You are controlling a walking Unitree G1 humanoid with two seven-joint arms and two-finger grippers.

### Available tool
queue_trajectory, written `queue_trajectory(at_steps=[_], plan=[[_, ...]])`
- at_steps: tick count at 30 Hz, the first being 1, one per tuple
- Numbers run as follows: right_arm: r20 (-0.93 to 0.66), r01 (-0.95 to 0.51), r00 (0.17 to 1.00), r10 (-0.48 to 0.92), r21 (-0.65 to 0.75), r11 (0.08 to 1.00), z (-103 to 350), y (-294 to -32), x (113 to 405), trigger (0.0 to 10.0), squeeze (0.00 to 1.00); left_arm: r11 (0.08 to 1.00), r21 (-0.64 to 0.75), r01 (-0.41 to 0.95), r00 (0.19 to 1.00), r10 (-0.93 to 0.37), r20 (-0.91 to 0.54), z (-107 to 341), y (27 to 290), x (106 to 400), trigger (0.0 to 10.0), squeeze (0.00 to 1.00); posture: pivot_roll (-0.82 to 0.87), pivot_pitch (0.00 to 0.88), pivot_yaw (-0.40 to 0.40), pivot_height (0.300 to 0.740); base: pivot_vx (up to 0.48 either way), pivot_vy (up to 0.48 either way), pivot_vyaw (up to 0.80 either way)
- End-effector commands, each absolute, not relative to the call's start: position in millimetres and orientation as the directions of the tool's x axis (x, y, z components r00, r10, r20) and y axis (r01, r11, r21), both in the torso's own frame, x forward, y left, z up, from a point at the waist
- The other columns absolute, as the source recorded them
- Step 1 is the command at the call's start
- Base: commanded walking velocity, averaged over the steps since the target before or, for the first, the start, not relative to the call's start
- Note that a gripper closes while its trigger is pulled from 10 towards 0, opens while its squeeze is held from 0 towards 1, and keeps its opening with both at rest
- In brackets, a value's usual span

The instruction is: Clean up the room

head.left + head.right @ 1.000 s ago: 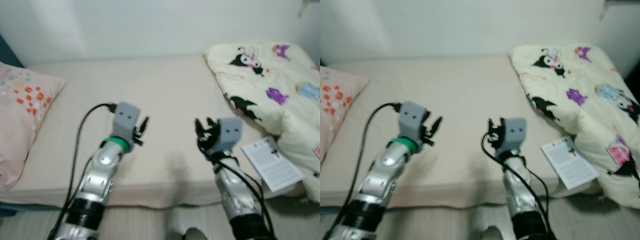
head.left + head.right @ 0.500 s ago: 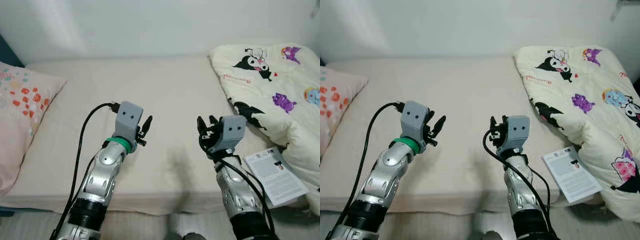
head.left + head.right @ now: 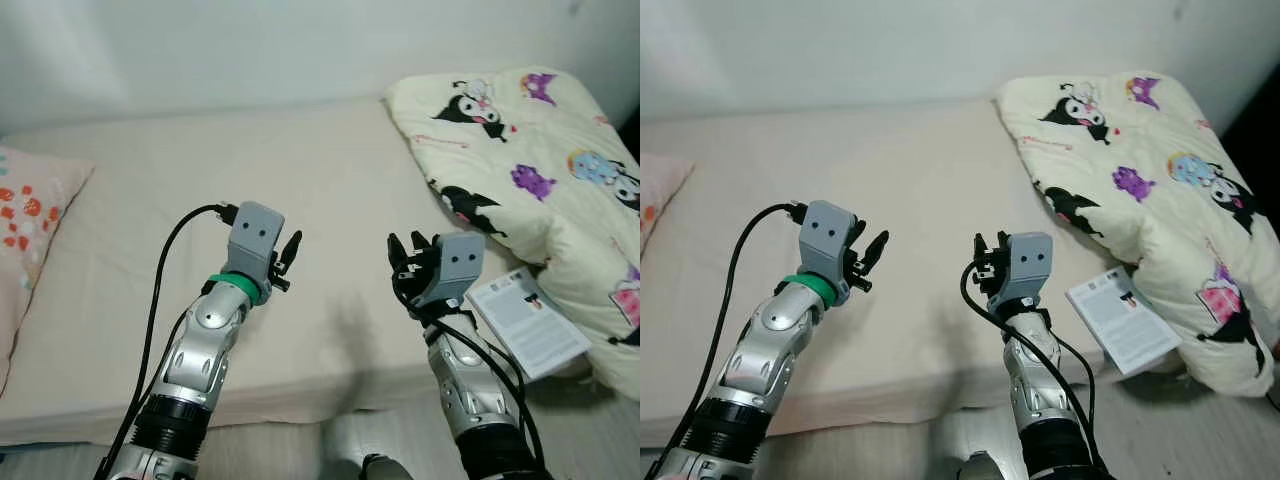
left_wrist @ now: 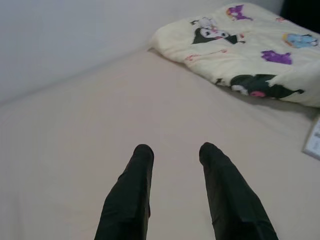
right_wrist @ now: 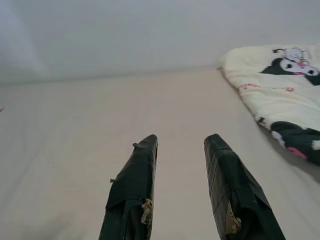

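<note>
A cream quilt (image 3: 520, 150) printed with cartoon figures lies bunched on the right side of the bed (image 3: 200, 160). A white leaflet (image 3: 527, 320) rests on the beige sheet by the bed's front right edge, partly under the quilt. A pink pillow (image 3: 25, 230) with red flowers lies at the left end. My left gripper (image 3: 292, 245) hovers over the middle of the mattress, open and holding nothing. My right gripper (image 3: 405, 250) is raised beside it, left of the leaflet, also open and holding nothing. Both point toward the wall across the bare sheet.
A white wall (image 3: 250, 50) runs behind the bed. Pale floor (image 3: 330, 440) shows along the mattress's front edge below my arms. The sheet between pillow and quilt is flat and bare.
The whole picture has shifted left, so the camera has turned toward the quilt; less of the pillow shows. Both arms keep the same raised pose with fingers apart.
</note>
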State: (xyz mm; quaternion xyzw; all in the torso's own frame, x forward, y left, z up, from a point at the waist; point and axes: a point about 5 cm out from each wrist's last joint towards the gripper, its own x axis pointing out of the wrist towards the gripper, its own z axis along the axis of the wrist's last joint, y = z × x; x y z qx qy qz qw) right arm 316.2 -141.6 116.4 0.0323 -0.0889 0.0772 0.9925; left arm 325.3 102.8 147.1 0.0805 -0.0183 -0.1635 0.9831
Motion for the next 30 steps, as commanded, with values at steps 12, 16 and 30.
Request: queue_trajectory(at_steps=[12, 16, 30], plan=[[0.157, -0.163, 0.976, 0.153, 0.049, 0.985, 110.0, -142.6, 311.8, 10.0, 0.0, 0.928, 0.154, 0.34, 0.939, -0.343, -0.01, 140.7, 101.8, 319.2, 10.0, 0.0, -0.14, 0.028, 0.093, 0.74, 0.0, 0.0, 0.0], [0.157, -0.165, 0.975, 0.156, 0.048, 0.985, 110.2, -142.2, 312.1, 10.0, 0.0, 0.927, 0.153, 0.341, 0.939, -0.343, -0.011, 140.6, 101.7, 319.2, 10.0, 0.0, -0.14, 0.027, 0.092, 0.74, 0.0, 0.0, 0.0], [0.156, -0.17, 0.974, 0.161, 0.045, 0.984, 110.1, -142.3, 311.4, 10.0, 0.0, 0.928, 0.157, 0.338, 0.94, -0.34, -0.017, 139.5, 102.2, 318.3, 10.0, 0.0, -0.14, 0.028, 0.088, 0.74, 0.0, 0.0, 0.0]])
